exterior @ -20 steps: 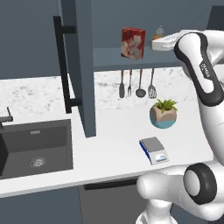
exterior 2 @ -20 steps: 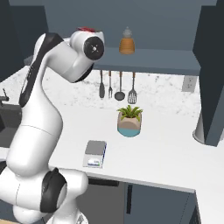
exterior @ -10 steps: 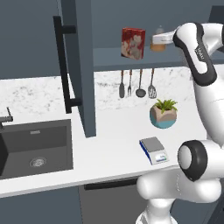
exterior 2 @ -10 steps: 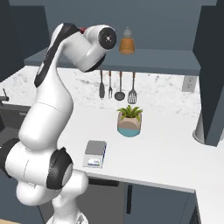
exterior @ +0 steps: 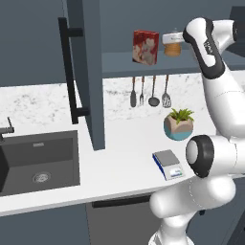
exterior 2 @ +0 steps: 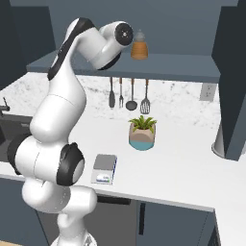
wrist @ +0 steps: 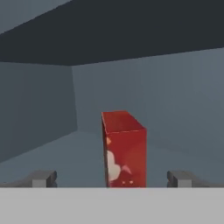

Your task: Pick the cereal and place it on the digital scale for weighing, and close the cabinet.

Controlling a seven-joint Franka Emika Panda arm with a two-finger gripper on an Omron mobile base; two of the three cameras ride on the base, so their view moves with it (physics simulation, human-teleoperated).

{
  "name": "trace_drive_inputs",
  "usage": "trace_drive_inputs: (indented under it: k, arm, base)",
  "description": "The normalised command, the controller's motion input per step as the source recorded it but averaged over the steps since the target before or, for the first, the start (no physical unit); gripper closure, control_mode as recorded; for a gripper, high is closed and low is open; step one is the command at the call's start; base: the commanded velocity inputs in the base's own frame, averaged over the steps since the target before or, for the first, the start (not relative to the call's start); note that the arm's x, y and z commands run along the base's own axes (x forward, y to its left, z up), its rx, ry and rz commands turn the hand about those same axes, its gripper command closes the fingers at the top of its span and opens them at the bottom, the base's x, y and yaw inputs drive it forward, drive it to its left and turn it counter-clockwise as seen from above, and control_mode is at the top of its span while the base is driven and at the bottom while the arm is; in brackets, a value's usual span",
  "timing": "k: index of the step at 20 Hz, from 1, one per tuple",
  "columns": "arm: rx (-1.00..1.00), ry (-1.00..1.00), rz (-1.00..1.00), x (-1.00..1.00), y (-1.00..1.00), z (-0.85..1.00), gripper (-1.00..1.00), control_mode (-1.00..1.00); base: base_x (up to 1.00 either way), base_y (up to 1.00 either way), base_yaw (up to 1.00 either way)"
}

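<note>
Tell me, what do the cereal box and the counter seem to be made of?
The cereal box looks like printed cardboard: flat red faces, sharp edges, a pale picture on its front. The counter looks like polished white stone, perhaps marble; a rendering leaves this uncertain.

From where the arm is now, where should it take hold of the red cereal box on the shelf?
Grip the cereal across its narrow body at mid-height, coming straight in from the cabinet's open front. It stands upright on the shelf with a slim edge turned toward the open end effector, whose fingertips are still short of it, and nothing blocks the approach.
</note>
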Motion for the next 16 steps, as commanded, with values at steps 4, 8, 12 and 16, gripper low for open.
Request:
trace_drive_inputs:
  k: [4,8,12,16]
  arm:
    - [0.00,0.05,0.00,0.43,0.00,0.00,-1.00,-1.00]
    - [-0.01,0.04,0.00,0.37,0.01,0.00,-1.00,-1.00]
    - [-0.03,0.00,0.00,0.20,0.13,-0.06,-1.00,-1.00]
    - [-0.04,0.00,0.00,0.16,0.18,-0.09,-1.00,-1.00]
  base:
    - [0.00,0.00,0.00]
    - [0.00,0.00,0.00]
    - [0.00,0.00,0.00]
    - [0.00,0.00,0.00]
